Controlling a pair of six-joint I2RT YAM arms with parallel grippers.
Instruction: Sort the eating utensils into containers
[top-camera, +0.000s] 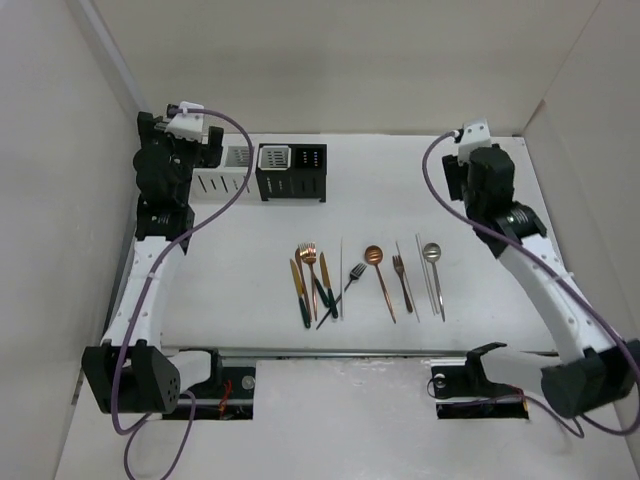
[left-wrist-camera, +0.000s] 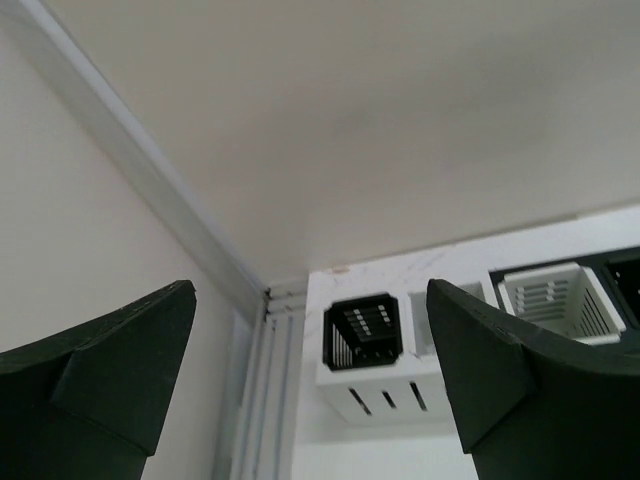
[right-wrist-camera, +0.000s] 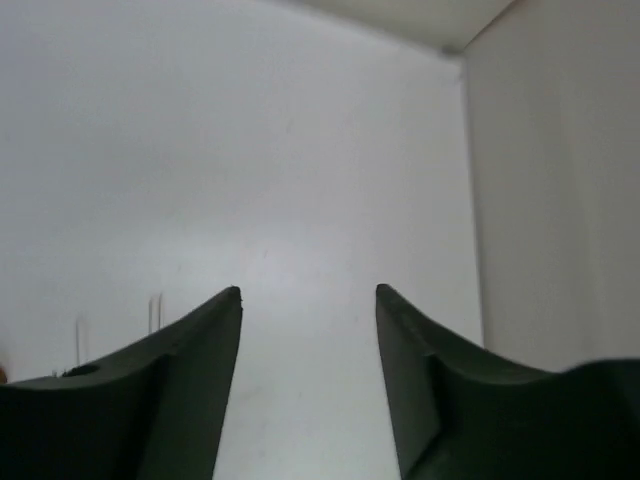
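Slim copper, silver and dark-handled eating utensils (top-camera: 373, 254) lie side by side at the lower middle of the white table (top-camera: 450, 200). They are well apart from the white and black slotted square containers (top-camera: 290, 186) at upper left. The left gripper (left-wrist-camera: 310, 295), beside the containers, gapes wide and empty. The right gripper (right-wrist-camera: 309, 295), at upper right, has its jaws parted and empty.
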